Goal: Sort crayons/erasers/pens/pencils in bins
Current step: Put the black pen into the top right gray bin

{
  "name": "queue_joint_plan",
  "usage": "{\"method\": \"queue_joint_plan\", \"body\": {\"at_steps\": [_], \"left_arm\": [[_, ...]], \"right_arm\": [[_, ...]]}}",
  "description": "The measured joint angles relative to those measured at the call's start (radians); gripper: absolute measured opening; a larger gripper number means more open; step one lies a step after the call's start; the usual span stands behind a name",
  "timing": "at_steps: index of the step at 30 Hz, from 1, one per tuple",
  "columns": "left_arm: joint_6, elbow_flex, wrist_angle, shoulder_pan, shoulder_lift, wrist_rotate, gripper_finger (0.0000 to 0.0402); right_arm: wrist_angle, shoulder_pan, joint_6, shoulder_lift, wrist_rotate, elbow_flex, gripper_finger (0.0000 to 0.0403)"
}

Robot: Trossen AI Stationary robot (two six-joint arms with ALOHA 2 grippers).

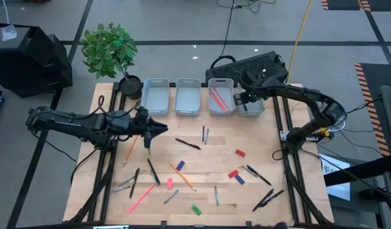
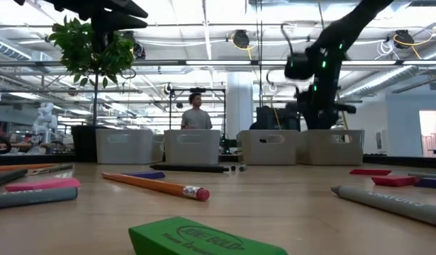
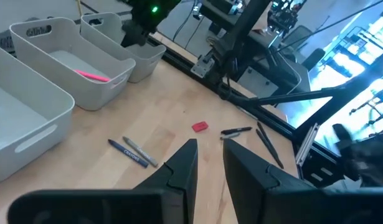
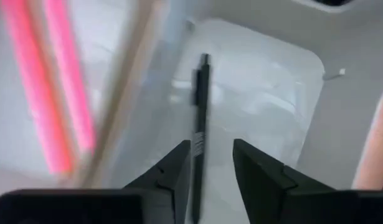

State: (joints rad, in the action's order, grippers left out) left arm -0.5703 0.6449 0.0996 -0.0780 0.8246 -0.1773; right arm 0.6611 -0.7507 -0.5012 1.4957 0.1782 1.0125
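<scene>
Four pale grey-white rectangular plastic bins (image 1: 188, 97) are lined up along the far edge of the light wooden counter (image 1: 259, 152), beside a black pot with a green leafy plant (image 1: 110, 51). The right hand (image 1: 241, 99) is held over the rightmost bin (image 1: 253, 107), its fingers parted by a narrow gap with nothing gripped; in the right wrist view a black pen (image 4: 200, 118) is seen lying on that bin's floor just beyond the fingertips. Two pink sticks (image 1: 218, 97) lie in the neighbouring bin. The left hand (image 1: 162, 128) is poised above the counter near the left bins, slightly open and empty. The small chunky block erasers are scattered over the near half of the counter: two red ones (image 1: 240, 152), two blue ones (image 1: 180, 165), a pink one (image 1: 170, 183) and a green one (image 1: 196, 209). Pens, pencils and crayons are strewn among them, an orange pencil (image 1: 182, 176) lying between the blue and pink erasers
</scene>
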Motion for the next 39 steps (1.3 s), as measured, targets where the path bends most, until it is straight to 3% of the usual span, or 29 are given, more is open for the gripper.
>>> {"method": "queue_joint_plan", "body": {"at_steps": [5, 11, 17, 22, 31, 34, 39], "left_arm": [[0.036, 0.000, 0.002, 0.000, 0.000, 0.021, 0.0081], [0.177, 0.000, 0.003, 0.000, 0.000, -0.002, 0.0081], [0.264, 0.000, 0.001, 0.000, 0.000, -0.025, 0.0081], [0.286, 0.000, 0.002, 0.000, 0.000, -0.025, 0.0081], [0.220, 0.000, 0.003, -0.010, 0.000, 0.011, 0.0081], [0.196, 0.000, 0.004, -0.022, 0.000, 0.012, 0.0081], [0.094, 0.000, 0.002, -0.036, 0.000, 0.011, 0.0081]], "right_arm": [[-0.001, 0.152, -0.078, -0.175, 0.000, 0.012, 0.0125], [0.007, 0.508, -0.248, -0.300, 0.005, 0.045, 0.0125], [0.085, 0.882, -0.425, -0.221, 0.104, 0.205, 0.0117], [0.309, 1.109, -0.565, -0.073, 0.078, 0.345, 0.0110], [0.542, 1.335, -0.896, 0.061, -0.129, 0.315, 0.0110], [0.522, 1.370, -0.970, 0.061, -0.209, 0.232, 0.0110], [0.389, 1.419, -0.987, 0.061, -0.248, 0.105, 0.0110]]}}
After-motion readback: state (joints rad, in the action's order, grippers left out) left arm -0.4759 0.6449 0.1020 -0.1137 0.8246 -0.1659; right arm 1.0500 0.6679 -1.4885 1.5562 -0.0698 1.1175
